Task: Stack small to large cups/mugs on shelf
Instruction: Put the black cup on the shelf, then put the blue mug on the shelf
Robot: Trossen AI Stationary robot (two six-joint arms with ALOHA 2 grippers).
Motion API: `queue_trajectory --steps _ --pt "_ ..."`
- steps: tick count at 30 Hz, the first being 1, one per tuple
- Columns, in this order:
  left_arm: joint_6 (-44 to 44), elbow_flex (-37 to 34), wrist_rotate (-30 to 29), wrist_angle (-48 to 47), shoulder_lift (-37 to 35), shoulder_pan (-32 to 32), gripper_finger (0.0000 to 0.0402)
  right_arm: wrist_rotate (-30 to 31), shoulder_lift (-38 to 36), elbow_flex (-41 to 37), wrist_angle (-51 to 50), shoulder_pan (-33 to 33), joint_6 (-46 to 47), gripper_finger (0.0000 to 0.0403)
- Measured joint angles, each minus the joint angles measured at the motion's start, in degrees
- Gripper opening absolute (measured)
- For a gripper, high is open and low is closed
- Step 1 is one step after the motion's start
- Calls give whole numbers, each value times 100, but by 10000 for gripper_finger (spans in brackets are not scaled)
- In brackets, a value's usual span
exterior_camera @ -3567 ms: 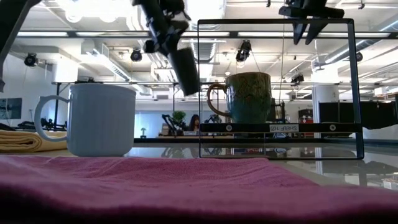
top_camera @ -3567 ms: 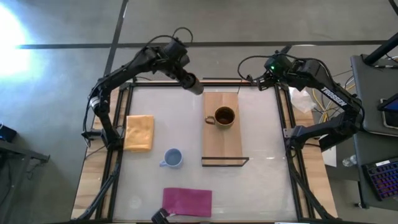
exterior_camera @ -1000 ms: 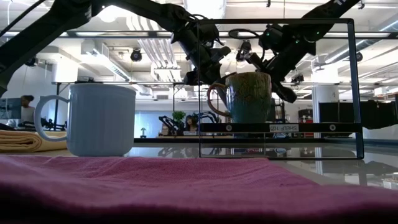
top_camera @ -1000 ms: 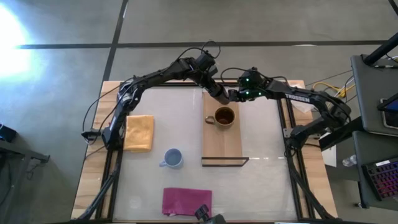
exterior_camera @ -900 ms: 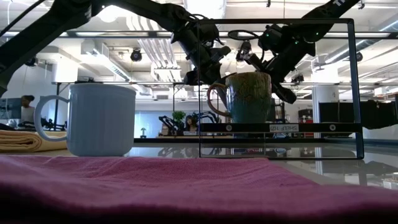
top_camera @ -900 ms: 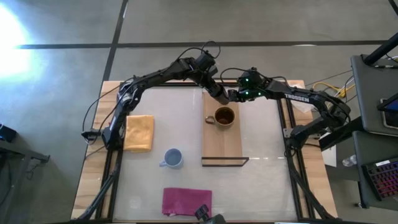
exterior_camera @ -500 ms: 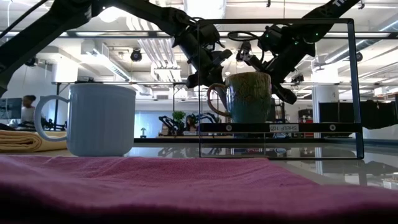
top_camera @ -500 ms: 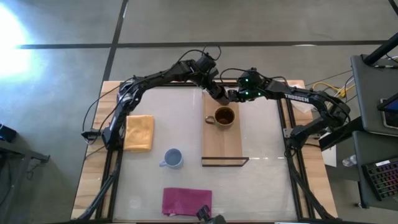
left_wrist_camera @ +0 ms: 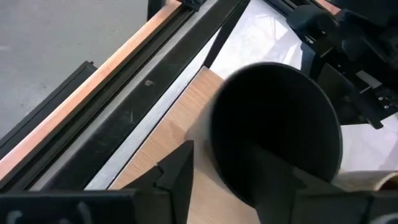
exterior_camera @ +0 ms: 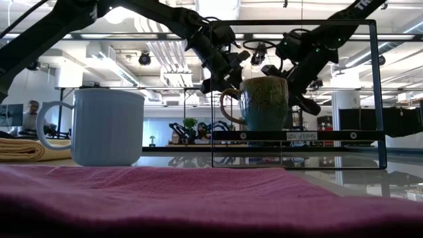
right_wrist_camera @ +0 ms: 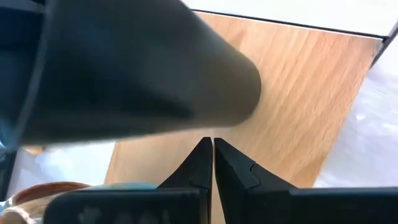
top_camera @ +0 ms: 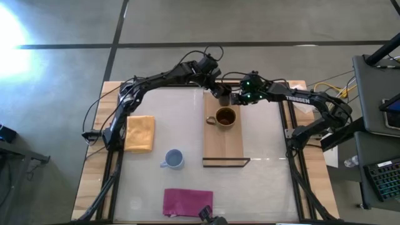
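The black cup (top_camera: 225,95) is at the far end of the light-wood shelf (top_camera: 225,142), between my two grippers. In the right wrist view the black cup (right_wrist_camera: 137,68) slants over the wood; its foot shows at the right end. My left gripper (top_camera: 217,89) stands open on its far-left side, and the black cup (left_wrist_camera: 280,124) fills the view just past the left gripper (left_wrist_camera: 214,177). My right gripper (top_camera: 239,97) is shut at its right side. The brown mug (top_camera: 225,117) stands on the shelf's middle. The light blue mug (top_camera: 173,159) stands on the table. My left gripper has its fingers apart beside the cup; one finger (left_wrist_camera: 258,180) overlaps the dark cup, and I cannot tell whether it touches. My right gripper (right_wrist_camera: 209,155) is shut, and its fingertips reach the cup's side wall (right_wrist_camera: 211,123) from the table's right. The cup slants above them.
A yellow folded cloth (top_camera: 140,133) lies at the table's left and a magenta cloth (top_camera: 187,202) at its near edge. A black wire frame (exterior_camera: 370,92) rises at the shelf's near end. The brown mug (exterior_camera: 264,102) hides the cup in the low view.
My left gripper has opened and moved lower and toward the table's right. The black cup, seen long and slanted from above a second ago, now looks shorter and stands more upright. My right gripper has stayed shut beside it and tipped steeper.
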Motion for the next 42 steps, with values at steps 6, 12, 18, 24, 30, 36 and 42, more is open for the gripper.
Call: queue_trajectory --steps 6,12,18,24,30,36,42 --pt "2 78 -55 -7 0 0 125 -1 0 -69 17 -1 0 9" --pt "0 196 -55 -21 -6 2 125 18 0 -78 189 -2 0 9" --pt "2 186 -55 -113 -77 2 125 73 0 -78 325 -2 0 9" --pt "5 179 -104 -123 -265 4 125 107 -2 -78 286 -2 -7 9" --pt "34 148 -224 -842 -502 -14 125 101 -92 -78 150 -2 -75 9" --pt "339 -270 -283 -1754 -1042 -282 125 176 -527 -78 -401 -2 -431 9" --pt "307 -1610 -1136 -1940 -1989 -832 125 825 -1237 -78 -1054 13 -762 9"
